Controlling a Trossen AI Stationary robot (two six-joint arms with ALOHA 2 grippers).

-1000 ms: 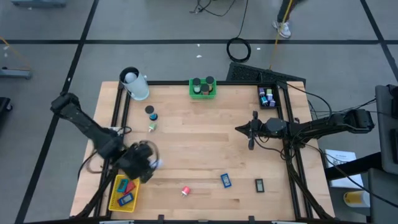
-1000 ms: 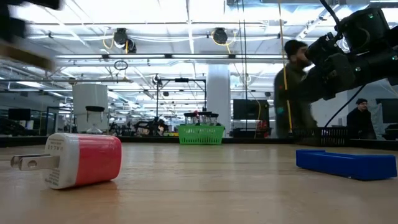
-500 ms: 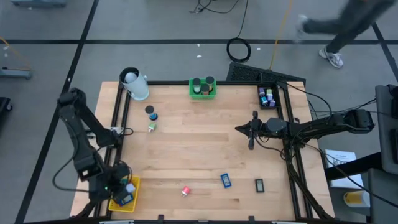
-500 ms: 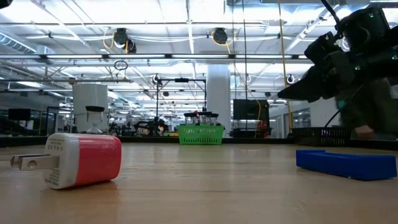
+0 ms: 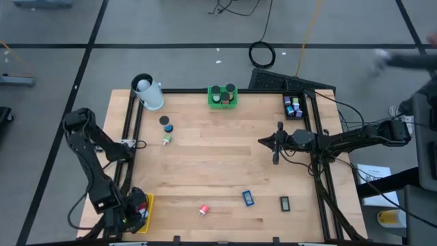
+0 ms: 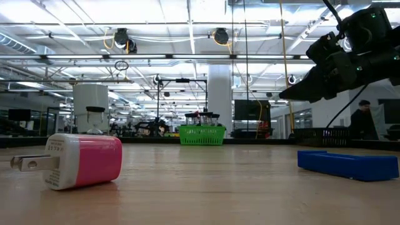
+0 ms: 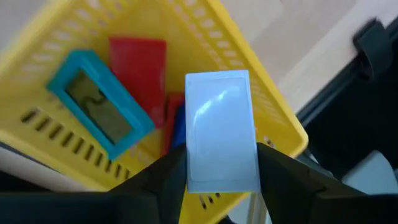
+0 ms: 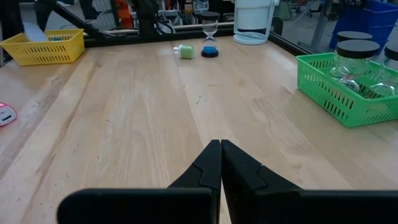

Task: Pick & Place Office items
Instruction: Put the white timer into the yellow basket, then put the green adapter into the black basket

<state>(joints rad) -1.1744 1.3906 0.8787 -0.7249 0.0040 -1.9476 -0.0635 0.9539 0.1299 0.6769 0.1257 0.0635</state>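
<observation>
Left hand (image 7: 217, 180), which you swung from mid-surface a second ago, now hovers over the yellow basket (image 7: 273, 118), letting go of a white block (image 7: 221, 130). Right hand (image 8: 221, 163) waits, closed.

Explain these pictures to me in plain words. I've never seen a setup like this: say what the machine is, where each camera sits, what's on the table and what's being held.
This is a robot with two dark arms at a wooden table, each ending in a two-fingered claw. One camera looks straight down, one sits at table-top height, and one rides on each wrist.

The left claw is at the table's near left corner over a yellow basket, letting go of a pale blue-white block. The basket already holds a teal block and a red piece.

The right claw hangs shut and empty above the table's right side.

Loose on the table are a red-and-white plug adapter and a blue block. A green basket of dark-lidded jars stands at the far edge.
</observation>
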